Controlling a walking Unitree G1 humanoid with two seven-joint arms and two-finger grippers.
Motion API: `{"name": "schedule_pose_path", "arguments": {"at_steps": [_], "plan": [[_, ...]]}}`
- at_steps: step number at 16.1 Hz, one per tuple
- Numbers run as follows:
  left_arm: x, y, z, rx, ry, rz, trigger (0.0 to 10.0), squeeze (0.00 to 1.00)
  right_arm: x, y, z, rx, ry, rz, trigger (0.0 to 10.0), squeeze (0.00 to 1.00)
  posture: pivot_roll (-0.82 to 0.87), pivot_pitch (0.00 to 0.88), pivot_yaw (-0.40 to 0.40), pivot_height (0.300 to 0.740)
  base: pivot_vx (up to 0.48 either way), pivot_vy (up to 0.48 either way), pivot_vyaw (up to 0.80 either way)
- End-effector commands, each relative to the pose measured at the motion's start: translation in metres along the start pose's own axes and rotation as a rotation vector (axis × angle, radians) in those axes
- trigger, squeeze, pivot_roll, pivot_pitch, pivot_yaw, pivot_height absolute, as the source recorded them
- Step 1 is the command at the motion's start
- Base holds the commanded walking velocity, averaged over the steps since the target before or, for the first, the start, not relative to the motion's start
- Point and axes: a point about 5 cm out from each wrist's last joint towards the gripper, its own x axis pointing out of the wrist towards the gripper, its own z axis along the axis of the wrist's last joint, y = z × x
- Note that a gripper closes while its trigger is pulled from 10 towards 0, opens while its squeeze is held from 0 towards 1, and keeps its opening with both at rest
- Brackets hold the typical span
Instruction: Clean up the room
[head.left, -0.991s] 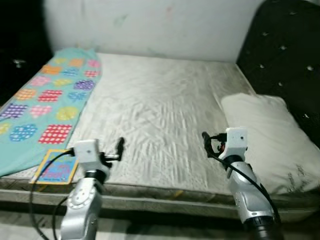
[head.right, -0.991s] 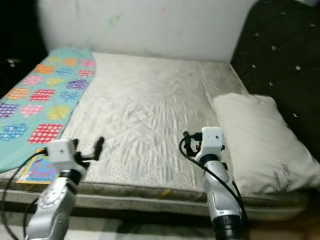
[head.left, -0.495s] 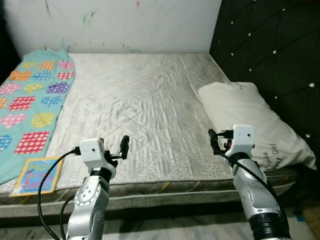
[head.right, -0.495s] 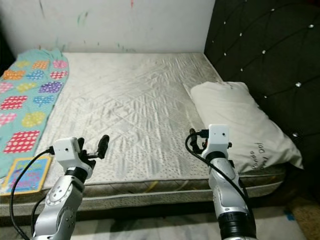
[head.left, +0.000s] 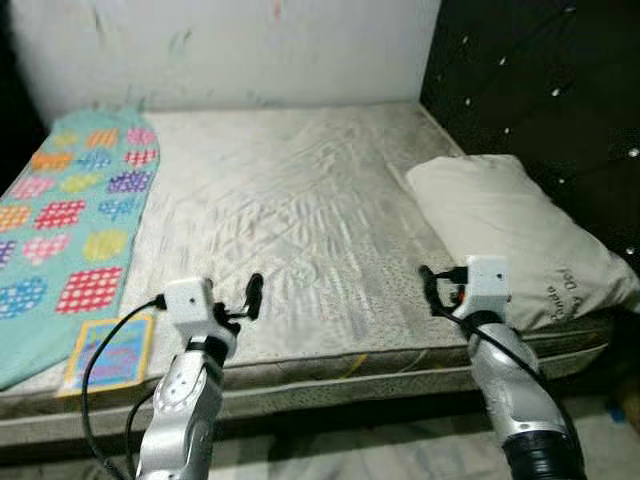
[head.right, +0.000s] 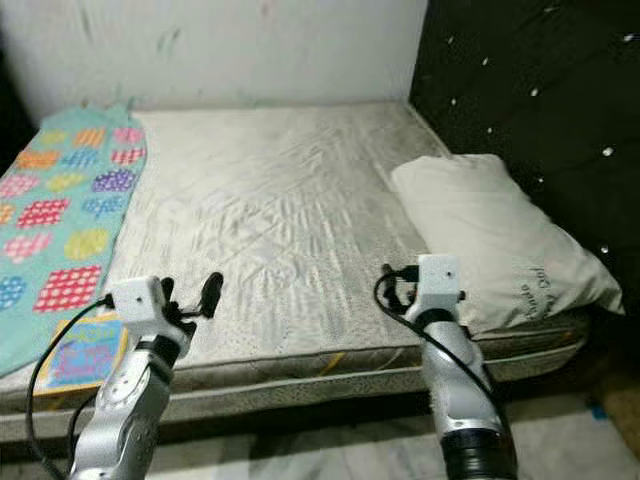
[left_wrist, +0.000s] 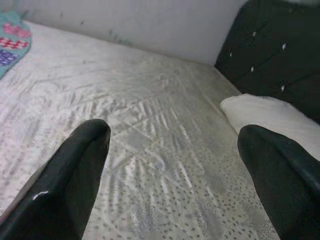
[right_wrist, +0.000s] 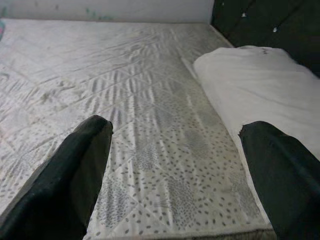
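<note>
Two grippers hang spread and empty above the near edge of the mattress (head.left: 290, 220), the left gripper (head.left: 252, 297) toward the book (head.left: 108, 352) and patterned blanket (head.left: 70, 220), the right gripper (head.left: 428, 290) just beside the pillow (head.left: 510, 235). Book and pillow lie on the mattress at opposite sides.

The head cameras look forward and down from the near edge across the mattress (head.left: 290, 210). Both wrist cameras sit low, facing the far wall, sharing the pillow (right_wrist: 260, 85).
</note>
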Motion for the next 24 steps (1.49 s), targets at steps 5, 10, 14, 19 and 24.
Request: {"name": "schedule_pose_path", "arguments": {"at_steps": [5,10,14,19,24], "plan": [[-0.0029,0.0082,-0.0021,0.007,0.012,0.023,10.0,0.00,0.0026,0.0100,0.0046,0.000,-0.014,0.037,10.0,0.00,-0.06,0.000,-0.015,0.740,0.000,0.479,0.00],[-0.0049,0.0035,0.0032,-0.018,-0.031,-0.047,10.0,0.00,0.0020,0.0105,0.0036,-0.005,-0.011,0.041,10.0,0.00,-0.06,0.000,-0.016,0.740,0.000,0.049,0.00],[-0.0059,0.0022,0.0024,-0.025,-0.034,-0.069,10.0,0.00,0.0019,0.0103,0.0031,-0.013,-0.011,0.047,10.0,0.00,-0.06,0.000,-0.016,0.740,0.368,0.000,0.00],[-0.0062,0.0023,0.0014,-0.021,-0.030,-0.064,10.0,0.00,0.0022,0.0101,0.0032,-0.022,-0.010,0.051,10.0,0.00,-0.06,0.000,-0.018,0.740,0.368,0.000,0.00],[-0.0059,0.0027,0.0011,-0.018,-0.027,-0.062,10.0,0.00,0.0021,0.0085,0.0038,-0.025,-0.018,0.045,10.0,0.00,-0.06,0.000,-0.018,0.740,0.338,0.000,0.00]]}}
